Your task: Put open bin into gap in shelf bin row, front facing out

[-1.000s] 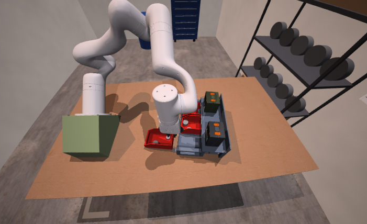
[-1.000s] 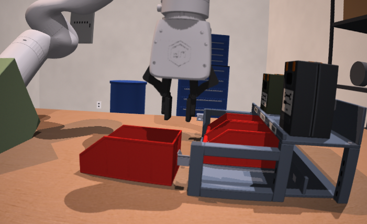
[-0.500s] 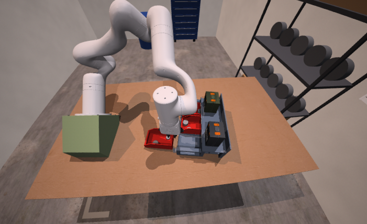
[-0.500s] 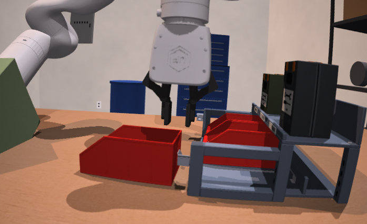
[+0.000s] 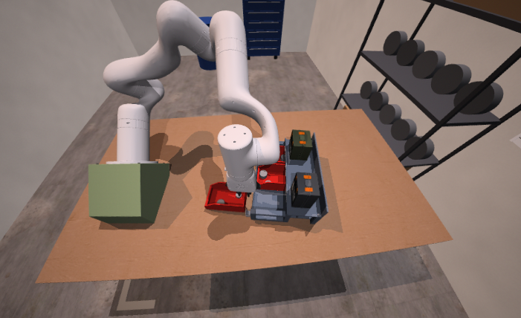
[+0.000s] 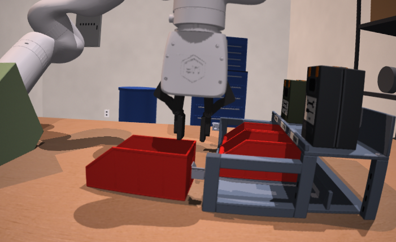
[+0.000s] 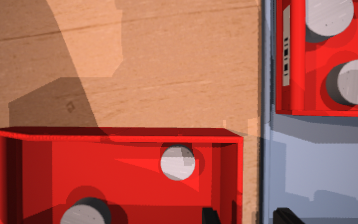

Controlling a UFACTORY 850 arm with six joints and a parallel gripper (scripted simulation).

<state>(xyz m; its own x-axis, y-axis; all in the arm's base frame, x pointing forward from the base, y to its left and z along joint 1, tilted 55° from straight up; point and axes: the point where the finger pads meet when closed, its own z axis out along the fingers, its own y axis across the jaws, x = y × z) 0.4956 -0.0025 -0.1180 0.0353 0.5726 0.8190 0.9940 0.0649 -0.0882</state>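
1. Hanging straight down from the white arm, the hand (image 6: pixel 191 136) is part-open and grips nothing; one finger (image 6: pixel 179 127) is above the inside of the red open bin (image 6: pixel 142 172), the other is beyond its end wall, both still higher than the rim, so the pair hangs over that wall without touching it.
2. The open bin sits on the wooden surface (image 6: pixel 43 210), just beside the grey shelf (image 6: pixel 211 180), with two grey round parts (image 7: pixel 178 162) inside.
3. On the shelf, another red bin (image 7: pixel 295 60) holds its own grey discs; the space beside it shows bare grey shelf floor.
4. An embossed hexagon emblem marks the hand's housing; its lettering is too faint to read.
5. Two dark cases (image 6: pixel 333 105) on the shelf's upper board carry small label panels, one with a wrench-like symbol; no words are legible.
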